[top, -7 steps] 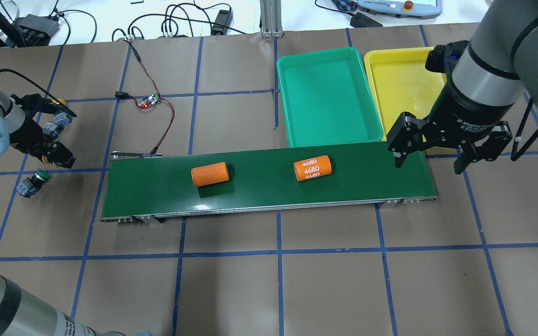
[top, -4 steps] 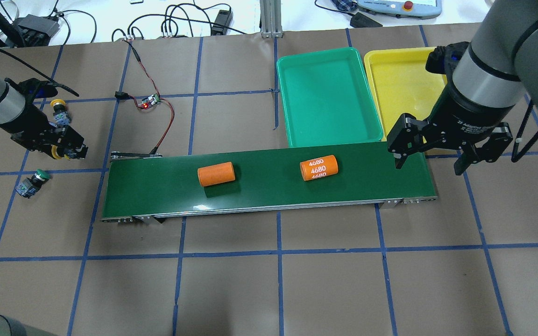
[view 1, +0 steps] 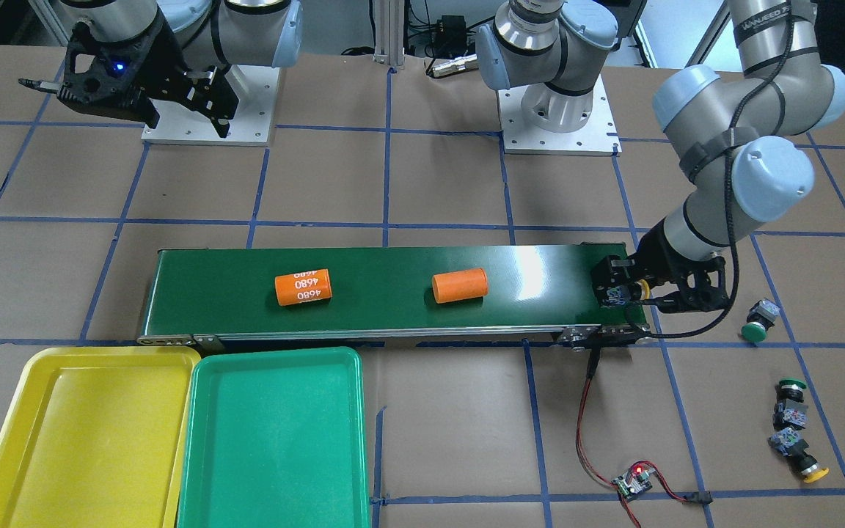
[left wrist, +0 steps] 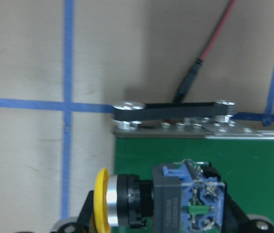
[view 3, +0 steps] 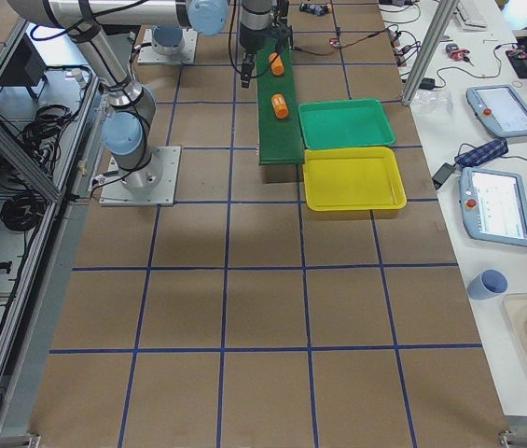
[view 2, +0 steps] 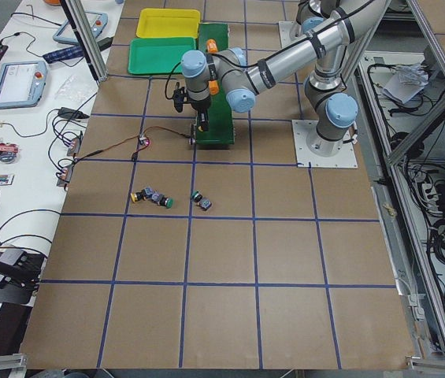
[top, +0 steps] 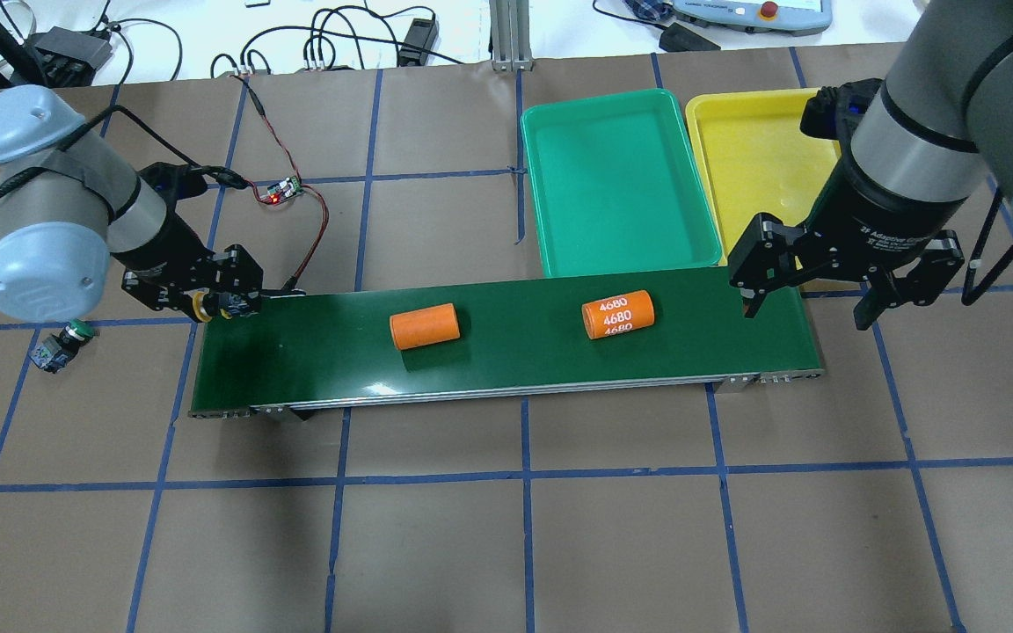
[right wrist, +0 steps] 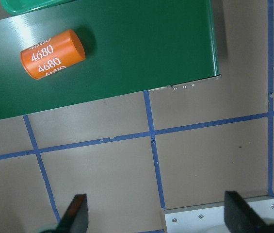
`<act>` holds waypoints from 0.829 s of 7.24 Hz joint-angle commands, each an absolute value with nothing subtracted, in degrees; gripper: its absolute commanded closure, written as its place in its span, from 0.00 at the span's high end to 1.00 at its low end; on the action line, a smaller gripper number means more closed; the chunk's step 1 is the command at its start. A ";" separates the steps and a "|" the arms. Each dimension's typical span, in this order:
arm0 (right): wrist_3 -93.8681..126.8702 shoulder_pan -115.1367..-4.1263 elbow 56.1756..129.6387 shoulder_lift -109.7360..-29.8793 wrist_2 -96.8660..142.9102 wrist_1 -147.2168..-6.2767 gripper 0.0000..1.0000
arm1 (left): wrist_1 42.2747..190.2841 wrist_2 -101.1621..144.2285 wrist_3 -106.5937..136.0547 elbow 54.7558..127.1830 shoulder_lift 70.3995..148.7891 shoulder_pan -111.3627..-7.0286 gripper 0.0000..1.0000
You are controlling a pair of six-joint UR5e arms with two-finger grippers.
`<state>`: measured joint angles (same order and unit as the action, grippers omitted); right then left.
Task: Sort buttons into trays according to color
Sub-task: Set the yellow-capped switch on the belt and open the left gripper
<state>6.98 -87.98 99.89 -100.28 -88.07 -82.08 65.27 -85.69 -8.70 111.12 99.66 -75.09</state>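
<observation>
In the overhead view, the left gripper (top: 223, 303) pinches a small yellow-capped push-button with a blocky grey-and-blue body (left wrist: 168, 201). It holds it sideways over the nine o'clock end of the long dark-green conveyor belt (top: 506, 352), likely to ride trayward. The right gripper (top: 805, 315) hangs spread at the three o'clock end, with the shallow yellow plastic tray (top: 753, 149) at its twelve.

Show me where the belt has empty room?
Bare belt between the yellow button in the left gripper and the plain orange cylinder, and between that and the numbered cylinder. Green tray, yellow tray: empty. Tightest under the right gripper.
</observation>
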 commanded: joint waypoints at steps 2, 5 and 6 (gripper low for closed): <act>7.03 -87.98 99.93 -100.28 -88.07 -82.00 1.00 | 63.72 -85.69 -7.38 114.69 100.19 -77.34 0.42; 6.86 -87.98 99.93 -100.28 -88.07 -82.00 1.00 | 63.63 -84.73 -9.14 113.57 98.72 -77.52 1.00; 6.86 -87.98 99.93 -100.28 -88.07 -82.09 1.00 | 64.42 -84.55 -9.14 113.21 96.96 -77.52 1.00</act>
<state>6.87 -87.98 99.93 -100.28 -88.07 -82.05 63.73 -84.74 -8.95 113.83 98.83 -77.47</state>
